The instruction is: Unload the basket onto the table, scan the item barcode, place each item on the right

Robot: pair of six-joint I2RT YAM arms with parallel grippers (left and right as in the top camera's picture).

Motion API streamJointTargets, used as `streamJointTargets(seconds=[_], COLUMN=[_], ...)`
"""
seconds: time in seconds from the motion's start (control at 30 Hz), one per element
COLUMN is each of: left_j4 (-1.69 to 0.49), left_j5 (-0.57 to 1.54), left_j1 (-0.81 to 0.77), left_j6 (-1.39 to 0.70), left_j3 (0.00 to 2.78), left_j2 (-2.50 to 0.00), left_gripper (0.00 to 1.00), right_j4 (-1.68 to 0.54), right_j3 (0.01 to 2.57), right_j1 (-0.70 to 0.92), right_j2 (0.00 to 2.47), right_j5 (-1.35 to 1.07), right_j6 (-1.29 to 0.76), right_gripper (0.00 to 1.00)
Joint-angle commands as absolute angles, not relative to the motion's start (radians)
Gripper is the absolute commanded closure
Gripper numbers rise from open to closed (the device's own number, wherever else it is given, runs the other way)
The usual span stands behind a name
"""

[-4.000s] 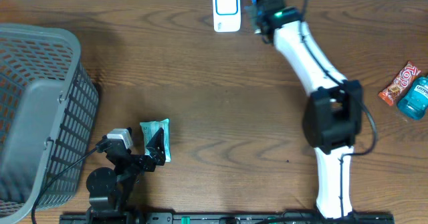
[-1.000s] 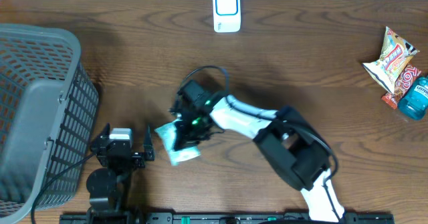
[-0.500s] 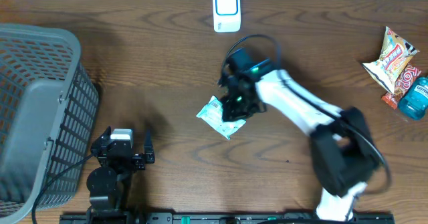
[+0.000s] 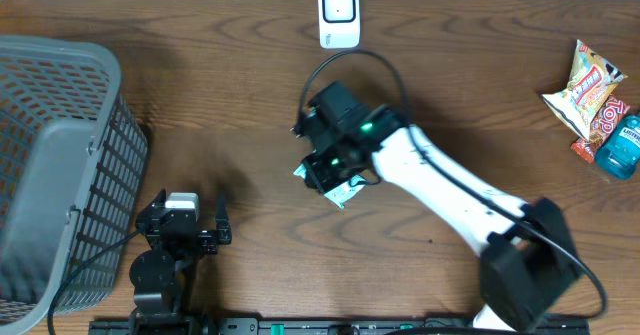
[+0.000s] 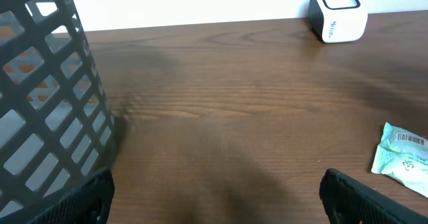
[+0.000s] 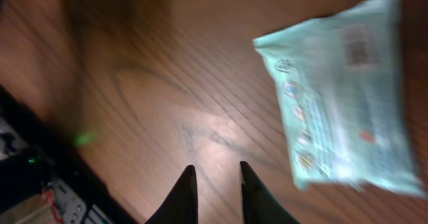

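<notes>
The item, a pale green packet [image 4: 346,188], lies flat on the table in the middle; its barcode label shows in the left wrist view [image 5: 402,160]. My right gripper [image 4: 326,163] hovers over the packet's left end. In the right wrist view the fingers [image 6: 215,167] stand a narrow gap apart with only bare wood between them, and the packet [image 6: 348,97] lies up and to the right of them. The white scanner [image 4: 339,15] stands at the far edge [image 5: 338,13]. My left gripper [image 4: 186,231] rests near the front edge, its jaws wide apart and empty [image 5: 217,204].
A grey mesh basket [image 4: 60,165] fills the left side [image 5: 47,83]. At the far right lie a yellow snack bag [image 4: 584,79], a red bar [image 4: 600,123] and a blue bottle [image 4: 620,145].
The right arm carried the packet from near the left gripper to the table's middle and let it go. The gripper then shifted left over it. The left arm moved and turned a little.
</notes>
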State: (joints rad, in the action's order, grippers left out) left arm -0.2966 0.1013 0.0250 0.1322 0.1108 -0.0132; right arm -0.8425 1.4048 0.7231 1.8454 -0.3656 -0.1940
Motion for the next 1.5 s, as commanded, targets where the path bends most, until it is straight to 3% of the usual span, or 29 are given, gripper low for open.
streamJointTargets(seconds=[0.0, 0.13, 0.43, 0.7, 0.9, 0.93, 0.97, 1.0, 1.1, 1.2, 1.27, 1.47], left_j4=[-0.325, -0.325, -0.325, -0.325, -0.325, -0.325, -0.325, -0.325, -0.325, -0.325, -0.325, -0.325], left_j5=[0.100, 0.100, 0.100, 0.100, 0.100, 0.100, 0.100, 0.100, 0.100, 0.100, 0.100, 0.100], left_j1=[0.023, 0.023, 0.023, 0.023, 0.023, 0.023, 0.023, 0.023, 0.023, 0.023, 0.023, 0.023], left_j6=[0.142, 0.142, 0.142, 0.142, 0.142, 0.142, 0.142, 0.142, 0.142, 0.142, 0.142, 0.142], left_j3=[0.099, 0.099, 0.099, 0.099, 0.099, 0.099, 0.099, 0.099, 0.099, 0.099, 0.099, 0.099], left_j2=[-0.010, -0.010, -0.010, -0.010, -0.010, -0.010, -0.010, -0.010, -0.010, -0.010, -0.010, -0.010], left_gripper=[0.02, 0.02, 0.02, 0.02, 0.02, 0.02, 0.02, 0.02, 0.02, 0.02, 0.02, 0.02], right_j4=[-0.823, -0.826, -0.877, -1.018, -1.081, -1.089, -1.090, -1.090, -1.054, -1.028, -1.021, -0.938], right_j3=[1.396, 1.396, 1.391, 1.406, 1.535, 1.546, 1.546, 1.543, 1.519, 1.494, 1.489, 1.473], right_j1=[0.756, 0.764, 0.761, 0.712, 0.610, 0.591, 0.570, 0.545, 0.515, 0.518, 0.529, 0.555], right_j2=[1.931, 2.030, 2.081, 2.067, 2.008, 1.994, 1.983, 1.980, 1.983, 1.983, 1.983, 1.991], right_j5=[-0.364, -0.365, -0.251, 0.273, 0.212, 0.152, 0.064, -0.069, -0.291, -0.316, -0.315, -0.250], right_j6=[-0.244, -0.258, -0.257, -0.452, -0.543, -0.595, -0.681, -0.797, -0.991, -1.246, -1.346, -1.420], right_gripper=[0.88, 0.92, 0.89, 0.99, 0.81, 0.69, 0.15, 0.01, 0.01, 0.13, 0.13, 0.11])
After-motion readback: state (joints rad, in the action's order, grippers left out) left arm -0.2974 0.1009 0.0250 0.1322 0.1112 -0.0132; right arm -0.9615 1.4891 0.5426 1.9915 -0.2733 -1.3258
